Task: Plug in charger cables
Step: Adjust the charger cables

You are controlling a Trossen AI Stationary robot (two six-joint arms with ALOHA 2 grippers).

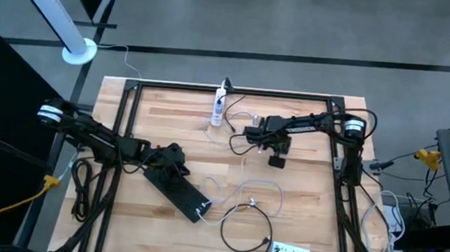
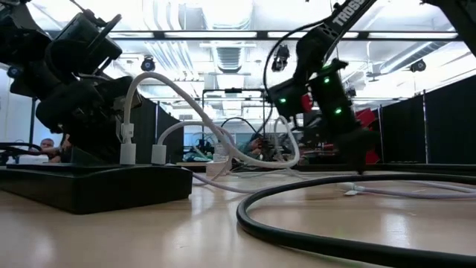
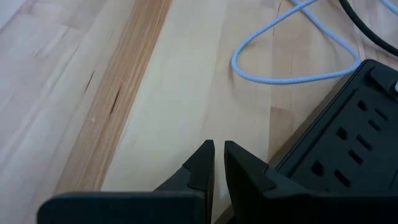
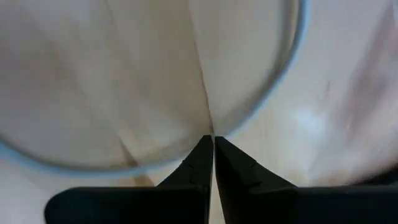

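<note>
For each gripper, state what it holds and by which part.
Neither holds anything: the left gripper is shut and empty beside the black power strip; the right gripper is shut above a white cable on the table.

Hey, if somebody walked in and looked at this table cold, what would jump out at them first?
Probably the black power strip lying slantwise left of the table's middle, with the left pincer shut just above its far end and two white plugs standing in it. Next, the right pincer, shut, pointing down among white cables near the far side. Then the big black cable loop beside a white power strip at the near edge.
</note>
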